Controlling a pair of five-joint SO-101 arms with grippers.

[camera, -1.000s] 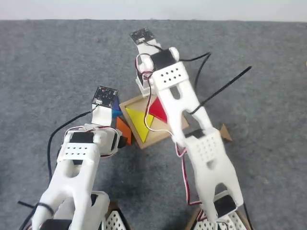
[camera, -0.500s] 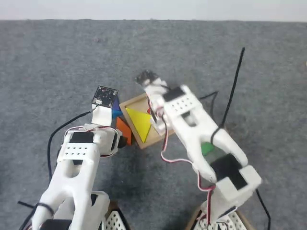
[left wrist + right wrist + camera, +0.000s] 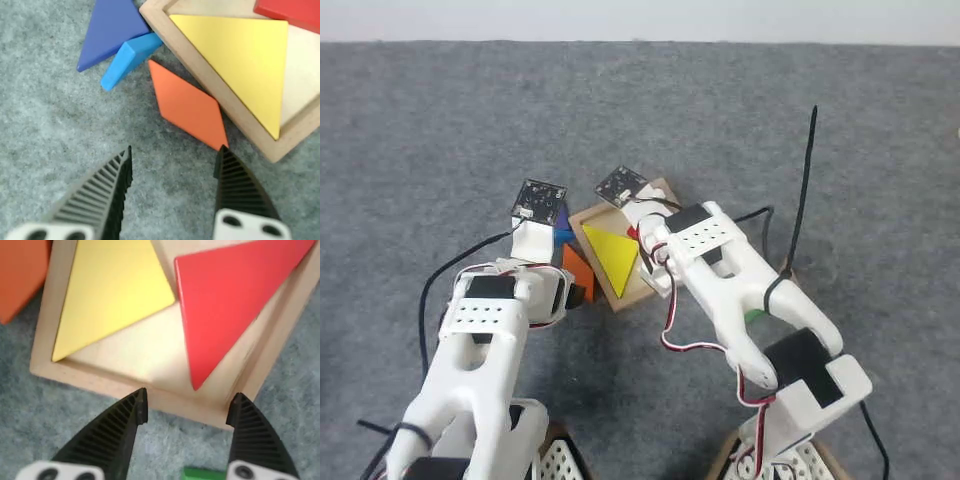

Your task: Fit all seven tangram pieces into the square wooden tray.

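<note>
Finds the square wooden tray (image 3: 125, 360) at worktop centre with yellow triangle (image 3: 612, 252) and red triangle (image 3: 225, 305) inside, orange parallelogram (image 3: 187, 107) just beside its 8 o'clock edge, dark blue triangle (image 3: 112, 30) and light blue piece (image 3: 130, 57) at 10 o'clock, green piece (image 3: 752, 315) at 4 o'clock, left end effector (image 3: 175, 152) and right end effector (image 3: 190, 396) both spread, empty.

My grey-carpeted table (image 3: 440, 120) carries the wooden tray (image 3: 210, 77), orange parallelogram (image 3: 186, 106), blue triangle (image 3: 112, 32), light-blue piece (image 3: 129, 57) and green piece (image 3: 752, 316).

Tray (image 3: 180, 407) pale wood. Yellow triangle (image 3: 240, 60), red triangle (image 3: 225, 305), dk blue triangle (image 3: 112, 32), orange parallelogram (image 3: 187, 107), lt blue pc (image 3: 130, 57), green pc (image 3: 200, 474). Table cover (image 3: 440, 130) grey, flecked. Arms (image 3: 480, 350) white; gripper fingers (image 3: 100, 200) black, ribbed.
</note>
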